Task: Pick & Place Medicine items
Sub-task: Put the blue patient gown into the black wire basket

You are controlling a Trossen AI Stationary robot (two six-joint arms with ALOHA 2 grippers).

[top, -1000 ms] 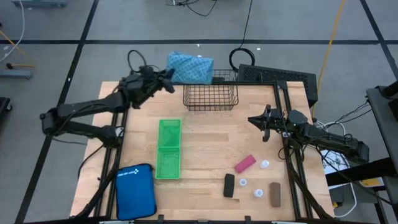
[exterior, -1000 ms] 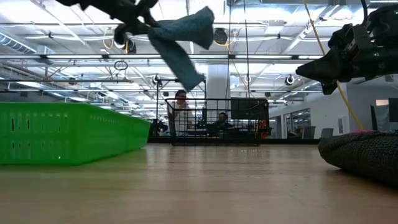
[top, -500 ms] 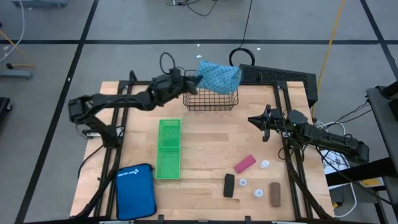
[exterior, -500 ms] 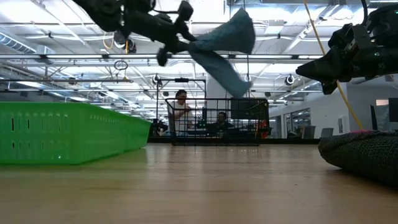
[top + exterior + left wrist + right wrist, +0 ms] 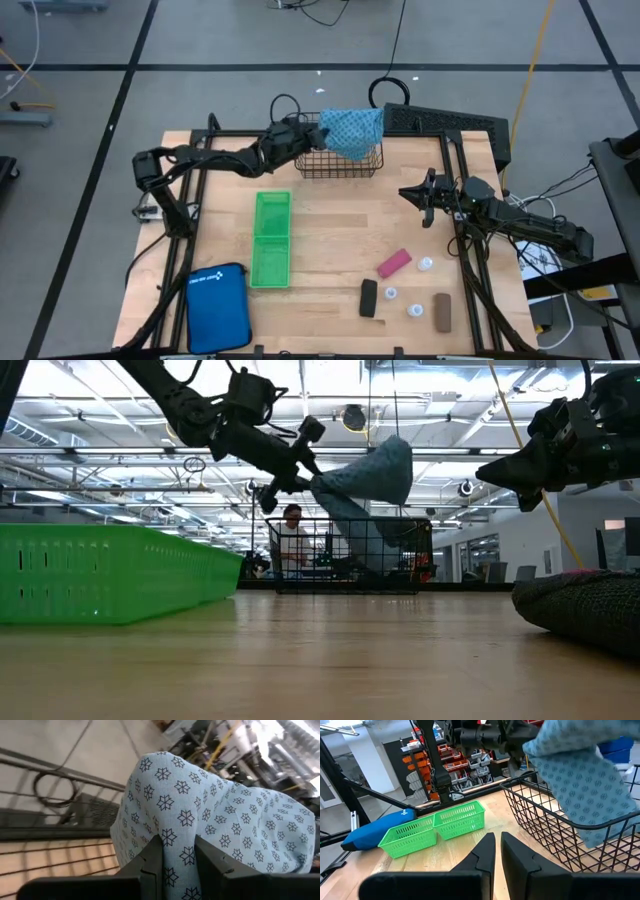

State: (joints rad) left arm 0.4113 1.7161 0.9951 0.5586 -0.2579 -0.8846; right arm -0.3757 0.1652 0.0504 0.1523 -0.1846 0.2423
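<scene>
My left gripper (image 5: pixel 312 135) is shut on a light blue snowflake-print cloth bag (image 5: pixel 352 130) above the black wire basket (image 5: pixel 340 157) at the far edge. The medicine items lie on the table's near right. These are a pink piece (image 5: pixel 394 263), a black piece (image 5: pixel 369 297), a brown piece (image 5: pixel 442 311) and three tiny white bottles (image 5: pixel 426 264) (image 5: pixel 391 293) (image 5: pixel 415 310). My right gripper (image 5: pixel 408 193) hovers shut above the table's right side, beyond the items, touching nothing. My left gripper pinches a bunched fold of the blue cloth bag (image 5: pixel 179 860) between its two fingers, reaching in about level from the table's left. The bag is lifted clear of the table. It billows past the fingers, and its lower end (image 5: pixel 350 525) hangs down into the wire basket.
A green two-compartment tray (image 5: pixel 271 238) sits left of centre. A large blue zip pouch (image 5: pixel 218 306) lies at the near left corner. Bare wood lies between the tray and the medicine items. People sit in the room beyond the basket (image 5: pixel 292 540).
My left arm has swung toward the table's right along the far edge and come down. It carried the blue cloth bag from left of the wire basket to over it. The bag's lower end now hangs into the basket. The gripper has stayed shut on it.
</scene>
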